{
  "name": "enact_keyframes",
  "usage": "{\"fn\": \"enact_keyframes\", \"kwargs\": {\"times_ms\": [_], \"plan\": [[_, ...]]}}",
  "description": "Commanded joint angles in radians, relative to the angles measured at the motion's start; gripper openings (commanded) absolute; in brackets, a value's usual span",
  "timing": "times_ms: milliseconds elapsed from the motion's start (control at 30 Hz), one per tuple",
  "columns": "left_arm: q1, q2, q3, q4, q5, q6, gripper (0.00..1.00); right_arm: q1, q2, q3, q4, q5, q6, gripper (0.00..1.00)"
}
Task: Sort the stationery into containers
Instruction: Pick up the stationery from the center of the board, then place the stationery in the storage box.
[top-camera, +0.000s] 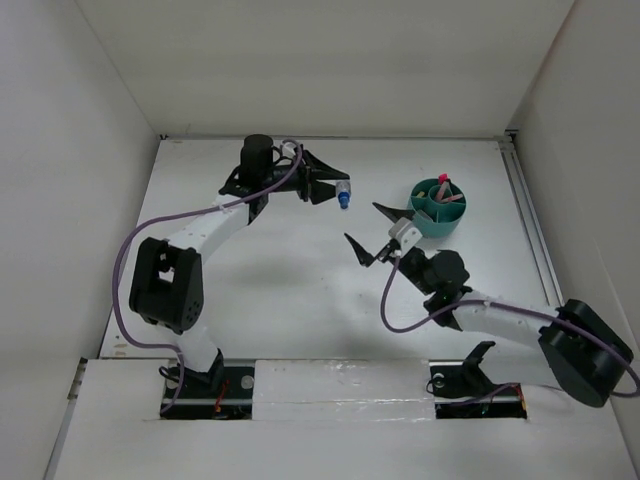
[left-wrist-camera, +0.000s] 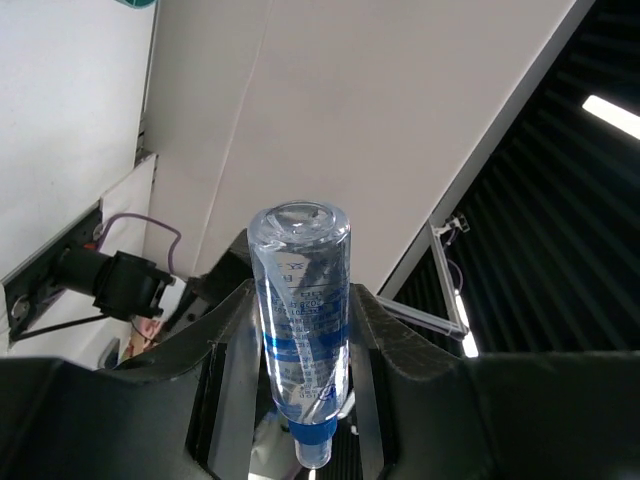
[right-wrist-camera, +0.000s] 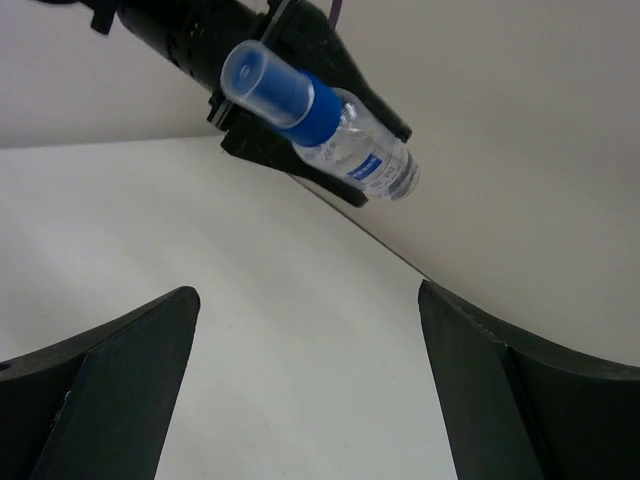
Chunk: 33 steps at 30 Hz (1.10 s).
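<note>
- The left gripper (top-camera: 328, 187) is partly closed on the clear blue-capped tube (top-camera: 343, 196) and holds it up off the white counter (top-camera: 290, 300). The tube is to the left of the teal bowl (top-camera: 424, 228) and apart from it.
- From overhead, the tube's blue cap shows right at that gripper's tips, on the side facing the bowl.
- The right gripper (top-camera: 360, 222) stands spread wide with nothing in it, just left of the bowl. One of its fingers is close to the bowl's wall. The tube hangs a little beyond its tips, not touching them.
- The bowl sits on the counter with thin pink pens (top-camera: 443, 186) leaning in one of its compartments. I cannot make out what else is in it.
- Only the overhead view takes in the bowl and both arms at once.
- The left wrist view gives the grip up close. Both fingers (left-wrist-camera: 232, 370) press on the tube's sides, its blue printed label faces the camera, its flat base is at the top and its cap at the bottom.
- The right wrist view shows the tube from the cap end. The tube is tilted, a clear overcap sits above the blue collar, and the black left gripper is behind it. The right gripper's own fingers (right-wrist-camera: 110, 390) sit far apart at the bottom corners, with bare counter between them.
</note>
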Motion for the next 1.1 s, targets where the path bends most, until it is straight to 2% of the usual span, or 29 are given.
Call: {"fn": "enact_keyframes", "kwargs": {"times_ms": [0,133,300,567,767,1067], "plan": [[0.007,-0.088,-0.029,0.094,0.033,-0.033,0.00,0.028,0.086,-0.023,0.343,0.076,-0.161,0.96],[0.007,-0.107,-0.056,0.094,0.033,-0.042,0.00,0.037,0.178,-0.023,0.474,0.076,-0.215,0.96],[0.007,-0.128,-0.095,0.094,0.033,-0.042,0.00,0.092,0.303,-0.034,0.752,0.135,-0.224,0.96],[0.017,-0.119,-0.124,0.117,0.033,-0.042,0.00,0.187,0.301,0.009,0.752,0.177,-0.261,0.92],[0.044,-0.119,-0.142,0.126,0.033,-0.042,0.00,0.187,0.178,-0.017,0.752,0.177,-0.261,0.92],[0.044,-0.128,-0.161,0.126,0.023,-0.042,0.00,0.187,0.149,0.002,0.752,0.139,-0.295,0.92]]}}
